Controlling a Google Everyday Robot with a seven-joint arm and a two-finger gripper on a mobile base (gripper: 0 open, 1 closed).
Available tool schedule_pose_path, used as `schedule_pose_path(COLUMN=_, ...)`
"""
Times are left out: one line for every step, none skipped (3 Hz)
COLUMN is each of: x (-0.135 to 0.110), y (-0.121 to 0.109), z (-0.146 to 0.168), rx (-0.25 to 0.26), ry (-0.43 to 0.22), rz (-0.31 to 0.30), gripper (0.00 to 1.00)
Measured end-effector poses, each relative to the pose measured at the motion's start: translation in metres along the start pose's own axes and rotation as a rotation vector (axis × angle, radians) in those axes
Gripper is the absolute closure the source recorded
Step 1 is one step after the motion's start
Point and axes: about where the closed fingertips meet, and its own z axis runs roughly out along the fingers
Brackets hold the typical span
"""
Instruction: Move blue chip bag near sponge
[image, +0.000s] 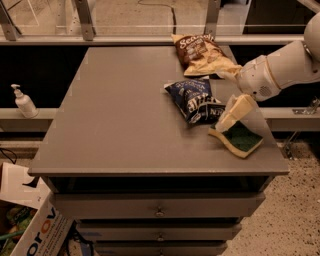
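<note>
The blue chip bag (196, 100) lies flat on the grey table (120, 125), right of centre. The sponge (239, 138), green top over yellow foam, lies just to its right near the table's right edge, a small gap from the bag. My gripper (232, 116) reaches in from the right on the white arm (280, 70). It hangs just above the sponge's left end, beside the bag's right edge. Its tan fingers (237, 110) are open and hold nothing.
A brown-and-tan chip bag (202, 54) lies at the table's back right. A soap dispenser bottle (23, 102) stands on a ledge to the left. Drawers sit under the table front, and a cardboard box (35, 230) stands on the floor at lower left.
</note>
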Motion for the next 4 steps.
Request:
schedule_pose_path(x=0.001, y=0.001, z=-0.004, rx=0.008, ry=-0.019, rz=0.024, gripper=0.00)
schedule_pose_path(x=0.007, y=0.003, z=-0.011, rx=0.023, ry=-0.062, rz=0.078, gripper=0.00)
schedule_pose_path(x=0.016, y=0.003, z=-0.025, rx=0.059, ry=-0.125, rz=0.153, gripper=0.00)
schedule_pose_path(x=0.021, y=0.001, z=-0.040, rx=0.116, ry=-0.205, rz=0.216, gripper=0.00)
